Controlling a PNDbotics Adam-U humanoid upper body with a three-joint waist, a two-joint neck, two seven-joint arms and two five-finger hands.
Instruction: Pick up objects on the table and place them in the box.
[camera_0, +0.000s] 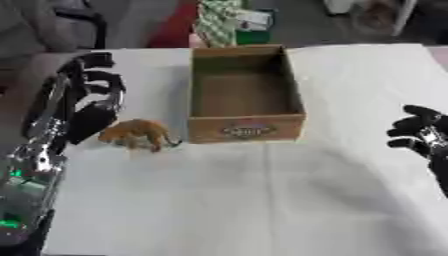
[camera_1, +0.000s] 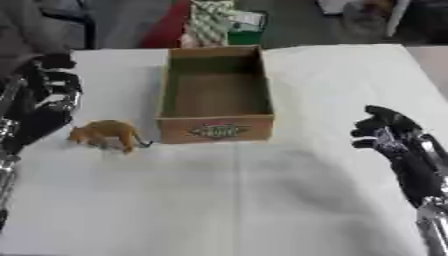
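The right hand (camera_1: 389, 135) is held up over the table at the right, fingers spread, holding nothing. A blurry orange toy animal (camera_0: 136, 134) stands beside the cardboard box (camera_0: 246, 127). The left hand (camera_0: 92, 107) hangs just beside the toy, fingers apart.

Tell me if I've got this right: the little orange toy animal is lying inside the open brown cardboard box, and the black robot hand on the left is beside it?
Not quite. The little orange toy animal stands on the white table, outside the open brown cardboard box, near its front left corner. The box looks empty. The black left hand is indeed beside the toy. The left eye view shows this.
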